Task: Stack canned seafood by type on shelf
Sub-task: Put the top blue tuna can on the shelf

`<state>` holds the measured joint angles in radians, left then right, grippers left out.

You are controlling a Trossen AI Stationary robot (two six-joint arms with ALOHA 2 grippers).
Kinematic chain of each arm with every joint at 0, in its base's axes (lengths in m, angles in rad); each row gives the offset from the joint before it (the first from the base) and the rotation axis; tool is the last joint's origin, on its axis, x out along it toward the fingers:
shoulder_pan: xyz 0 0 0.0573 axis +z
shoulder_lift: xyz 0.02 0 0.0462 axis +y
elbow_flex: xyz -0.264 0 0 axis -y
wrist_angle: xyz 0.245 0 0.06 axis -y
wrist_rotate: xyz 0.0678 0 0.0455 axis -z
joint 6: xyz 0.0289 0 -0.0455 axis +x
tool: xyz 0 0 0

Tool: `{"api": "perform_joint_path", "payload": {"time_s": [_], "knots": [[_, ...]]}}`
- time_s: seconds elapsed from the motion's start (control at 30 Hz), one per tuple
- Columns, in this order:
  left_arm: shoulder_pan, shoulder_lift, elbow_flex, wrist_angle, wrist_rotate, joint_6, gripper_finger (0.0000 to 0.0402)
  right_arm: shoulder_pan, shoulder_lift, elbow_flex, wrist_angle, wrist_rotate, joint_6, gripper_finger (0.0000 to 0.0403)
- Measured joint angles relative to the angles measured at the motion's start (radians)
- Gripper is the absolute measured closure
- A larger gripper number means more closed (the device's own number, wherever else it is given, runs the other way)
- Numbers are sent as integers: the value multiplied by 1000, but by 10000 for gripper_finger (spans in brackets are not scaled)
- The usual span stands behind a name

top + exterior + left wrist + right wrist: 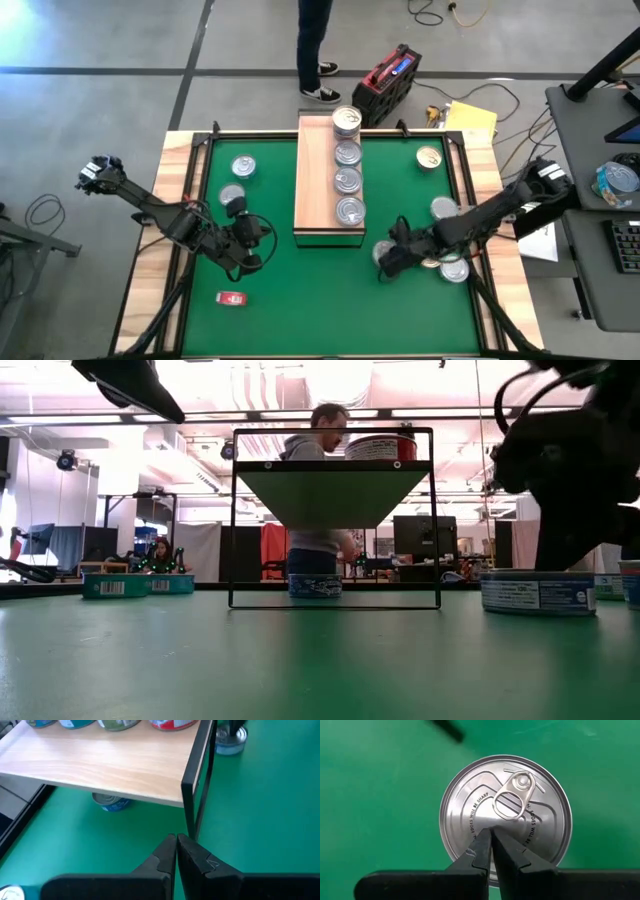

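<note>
1. A green mat (320, 290) covers the table, with a person (315, 45) standing on the floor beyond its far edge; the shelf (315, 180) sits mid-mat with a row of tins (347, 165) along its right half, one spot stacked two high.
2. The right gripper (491, 842) hangs directly over a silver-lidded can (505, 815) on the mat, jaws clenched and holding nothing. Descending like this, it would only press on the lid; the fingers must spread first.
3. More loose cans (447, 240) crowd beside the right arm; a wide opening could knock them.
4. The left gripper (176, 851), also clenched and empty, points at the shelf's dark frame (197, 785); driving forward risks shoving the shelf and toppling the row.
5. Mixing types would spoil the sorting.
</note>
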<state>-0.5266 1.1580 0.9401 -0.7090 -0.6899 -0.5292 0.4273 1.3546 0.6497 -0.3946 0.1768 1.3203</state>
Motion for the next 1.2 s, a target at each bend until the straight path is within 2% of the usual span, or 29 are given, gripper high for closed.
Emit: {"api": "perform_joint_path", "payload": {"time_s": [0.1,0.33,0.53,0.9,1.2], "knots": [[0,5,0,50,8,35,401,37,72,60,-1,15,-28,391],[-12,62,0,236,105,161,401,89,251,212,3,19,-81,391],[-56,142,0,279,106,133,401,126,343,337,4,73,-125,391],[-149,274,0,452,103,128,401,178,373,494,-40,166,-218,390],[-166,341,0,611,95,199,401,214,325,631,-381,258,-207,390]]}}
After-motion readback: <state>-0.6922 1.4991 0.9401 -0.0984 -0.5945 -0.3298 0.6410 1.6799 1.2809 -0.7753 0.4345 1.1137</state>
